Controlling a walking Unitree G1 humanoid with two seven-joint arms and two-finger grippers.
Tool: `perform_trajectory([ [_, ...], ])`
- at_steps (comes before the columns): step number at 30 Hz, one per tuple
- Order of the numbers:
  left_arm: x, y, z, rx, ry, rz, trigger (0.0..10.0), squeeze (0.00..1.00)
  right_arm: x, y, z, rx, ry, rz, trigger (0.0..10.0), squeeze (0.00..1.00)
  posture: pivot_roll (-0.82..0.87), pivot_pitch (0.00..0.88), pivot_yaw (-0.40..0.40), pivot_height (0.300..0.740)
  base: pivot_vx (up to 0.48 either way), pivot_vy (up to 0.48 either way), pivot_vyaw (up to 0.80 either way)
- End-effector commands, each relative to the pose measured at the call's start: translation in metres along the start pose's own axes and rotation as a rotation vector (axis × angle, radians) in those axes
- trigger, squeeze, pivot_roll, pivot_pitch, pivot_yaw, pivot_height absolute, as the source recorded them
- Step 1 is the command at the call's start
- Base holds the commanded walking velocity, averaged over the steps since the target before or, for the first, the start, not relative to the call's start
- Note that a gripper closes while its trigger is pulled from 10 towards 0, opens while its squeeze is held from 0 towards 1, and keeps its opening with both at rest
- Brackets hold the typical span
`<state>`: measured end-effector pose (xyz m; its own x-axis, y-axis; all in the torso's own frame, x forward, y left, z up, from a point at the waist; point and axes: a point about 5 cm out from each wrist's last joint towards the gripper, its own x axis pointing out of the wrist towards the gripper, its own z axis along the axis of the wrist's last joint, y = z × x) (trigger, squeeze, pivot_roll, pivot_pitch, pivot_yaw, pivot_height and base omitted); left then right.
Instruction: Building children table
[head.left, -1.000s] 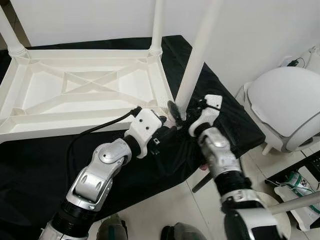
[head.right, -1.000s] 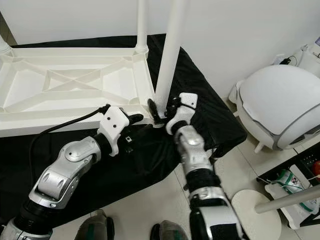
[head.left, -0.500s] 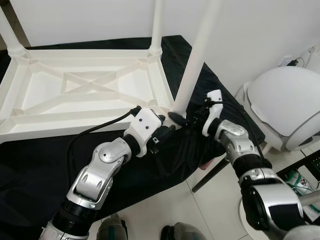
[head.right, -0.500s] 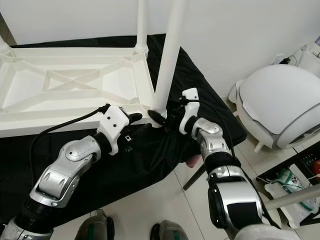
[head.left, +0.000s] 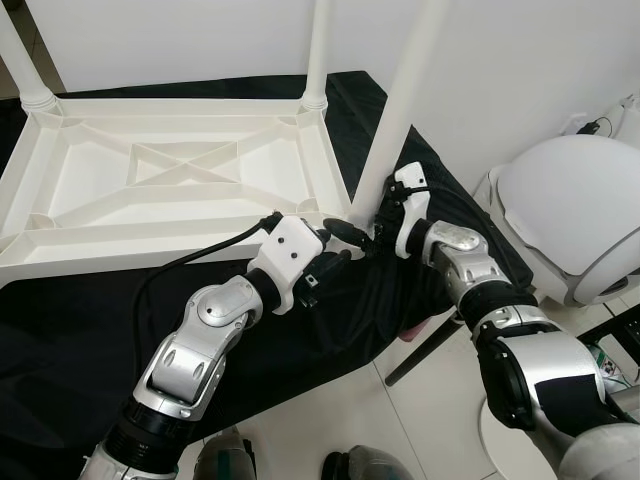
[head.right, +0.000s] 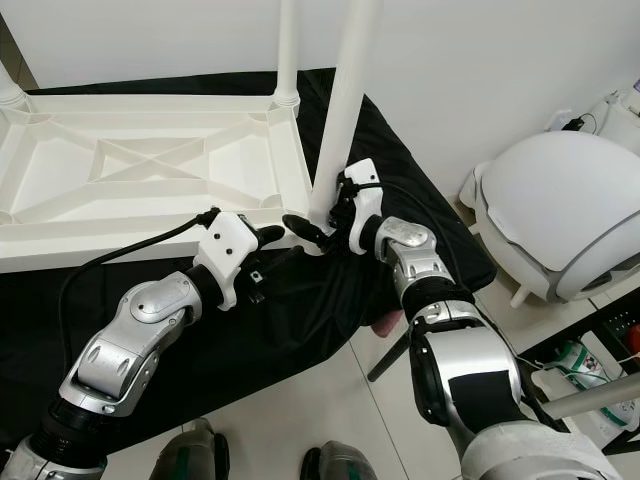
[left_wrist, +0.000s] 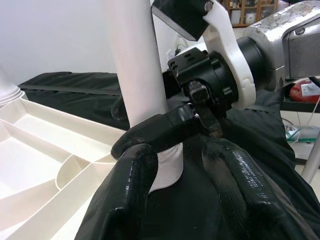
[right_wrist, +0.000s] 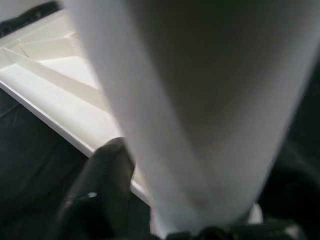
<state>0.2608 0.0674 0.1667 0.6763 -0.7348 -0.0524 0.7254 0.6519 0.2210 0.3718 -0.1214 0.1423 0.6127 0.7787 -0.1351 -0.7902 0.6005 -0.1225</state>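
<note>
Upturned white plastic table, ribbed underneath, on black cloth. Smooth round leg upright at its near right corner. Right gripper clamped round the leg's base. Left gripper parted, just beside, holding nothing.

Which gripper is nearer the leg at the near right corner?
Right. The right gripper wraps the base of the leg, one finger curling across its front. The left gripper sits beside that corner, just short of the leg.
</note>
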Motion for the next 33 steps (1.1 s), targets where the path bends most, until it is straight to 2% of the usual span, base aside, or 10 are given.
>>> perform_trajectory([
  [1,-0.001,0.0,0.0,-0.004,0.004,0.027,10.0,0.0,-0.001,0.001,-0.004,-0.011,0.034,0.022,0.0,0.0,0.03,0.0,-0.076,0.74,0.0,0.0,0.0],
  [10,-0.002,0.0,0.0,-0.012,0.005,0.032,10.0,0.0,-0.01,-0.001,-0.013,0.015,0.033,0.011,0.0,0.0,0.02,0.0,-0.077,0.74,0.0,0.0,0.0],
  [11,-0.002,0.0,0.0,-0.014,0.004,0.032,10.0,0.0,-0.012,-0.001,-0.015,0.023,0.02,0.0,0.8,0.0,0.01,0.005,-0.079,0.74,0.0,0.0,0.0],
  [13,-0.002,-0.001,0.0,-0.015,0.004,0.032,10.0,0.0,-0.013,-0.002,-0.015,0.028,0.011,-0.007,0.8,0.0,0.01,0.005,-0.079,0.74,0.0,0.0,0.0],
  [14,-0.002,-0.001,0.0,-0.017,0.004,0.031,10.0,0.0,-0.013,-0.002,-0.016,0.037,0.001,-0.03,10.0,0.0,0.01,0.009,-0.079,0.74,0.0,0.0,0.0],
  [20,-0.002,-0.002,0.0,-0.021,0.005,0.026,10.0,0.0,-0.013,0.0,-0.018,0.027,-0.007,-0.096,10.0,0.0,0.0,0.017,-0.076,0.74,0.0,0.0,0.0],
  [25,-0.003,-0.005,-0.001,-0.03,0.006,0.014,10.0,0.0,-0.006,0.008,-0.018,0.082,-0.061,-0.251,10.0,0.0,-0.01,0.026,-0.071,0.74,0.0,0.0,0.0],
  [27,-0.002,-0.005,-0.001,-0.031,0.007,0.01,10.0,0.0,-0.001,0.011,-0.02,0.194,-0.083,-0.439,10.0,0.0,-0.01,0.027,-0.07,0.74,0.0,0.0,0.0],
  [29,-0.002,-0.005,-0.001,-0.034,0.006,0.008,10.0,0.0,0.0,0.016,-0.023,0.239,-0.083,-0.633,10.0,0.0,-0.02,0.026,-0.069,0.74,0.0,0.0,0.0],
  [33,-0.001,-0.005,-0.001,-0.035,0.005,0.007,10.0,0.0,0.001,0.02,-0.025,0.256,-0.085,-0.711,10.0,0.0,-0.02,0.025,-0.068,0.74,0.0,0.0,0.0],
])
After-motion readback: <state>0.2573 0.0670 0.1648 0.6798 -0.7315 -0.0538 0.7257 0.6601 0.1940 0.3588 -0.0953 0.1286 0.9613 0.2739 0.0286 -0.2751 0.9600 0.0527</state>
